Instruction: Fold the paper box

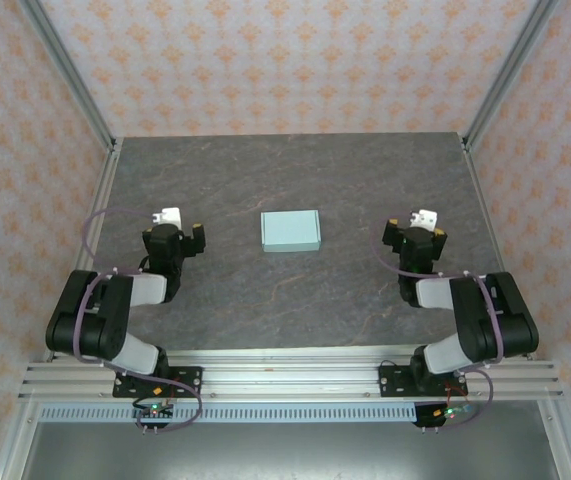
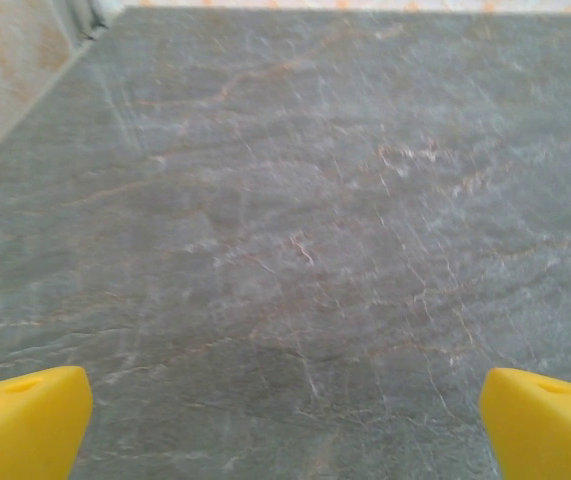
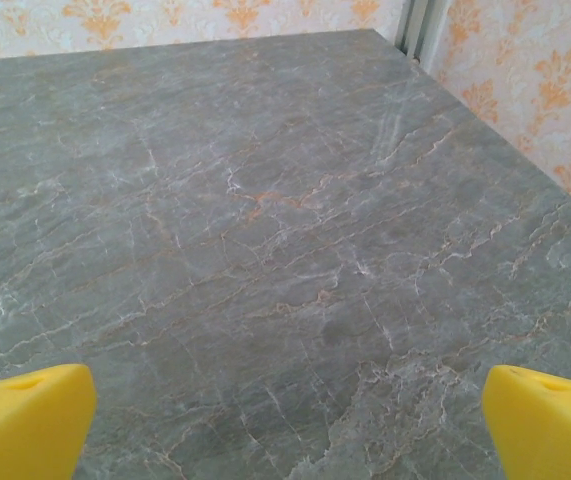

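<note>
The paper box (image 1: 291, 231), a small flat pale mint-blue rectangle, lies on the grey marbled table (image 1: 295, 180) midway between the two arms. My left gripper (image 1: 172, 222) rests well to its left, open and holding nothing. In the left wrist view its yellow fingertips (image 2: 25, 420) sit wide apart at the bottom corners over bare table. My right gripper (image 1: 420, 224) is about as far to the box's right, also open and empty. Its yellow fingertips (image 3: 27, 418) stand far apart in the right wrist view above bare table.
Metal frame posts (image 1: 83, 95) and patterned walls (image 1: 295, 60) close the table in at the left, back and right. An aluminium rail (image 1: 285, 380) carrying both arm bases runs along the near edge.
</note>
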`<move>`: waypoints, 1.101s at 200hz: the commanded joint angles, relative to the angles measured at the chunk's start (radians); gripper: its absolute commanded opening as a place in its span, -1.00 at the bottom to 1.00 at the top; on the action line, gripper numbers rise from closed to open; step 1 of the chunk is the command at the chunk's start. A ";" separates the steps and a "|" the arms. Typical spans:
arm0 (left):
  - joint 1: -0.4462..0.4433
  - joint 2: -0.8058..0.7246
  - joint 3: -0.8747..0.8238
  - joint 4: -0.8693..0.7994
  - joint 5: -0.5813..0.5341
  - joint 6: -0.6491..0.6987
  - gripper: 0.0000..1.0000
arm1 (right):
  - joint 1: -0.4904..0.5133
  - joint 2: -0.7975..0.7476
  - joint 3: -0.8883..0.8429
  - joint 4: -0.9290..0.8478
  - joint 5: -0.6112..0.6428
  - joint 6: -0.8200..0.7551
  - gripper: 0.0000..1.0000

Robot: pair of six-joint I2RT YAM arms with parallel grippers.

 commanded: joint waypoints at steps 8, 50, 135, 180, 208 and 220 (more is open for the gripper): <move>0.011 0.001 0.033 0.048 0.023 0.033 1.00 | -0.012 0.035 0.027 0.032 -0.038 0.009 0.99; 0.010 -0.001 0.034 0.041 0.021 0.032 1.00 | -0.072 0.045 0.084 -0.063 -0.096 0.061 0.98; 0.010 -0.002 0.036 0.037 0.018 0.034 1.00 | -0.072 0.045 0.083 -0.062 -0.096 0.061 0.98; 0.009 -0.001 0.036 0.037 0.018 0.035 1.00 | -0.072 0.045 0.083 -0.062 -0.096 0.060 0.98; 0.010 -0.001 0.039 0.034 0.020 0.035 1.00 | -0.072 0.045 0.083 -0.062 -0.095 0.061 0.98; 0.008 -0.002 0.039 0.034 0.020 0.035 1.00 | -0.072 0.045 0.083 -0.062 -0.096 0.060 0.98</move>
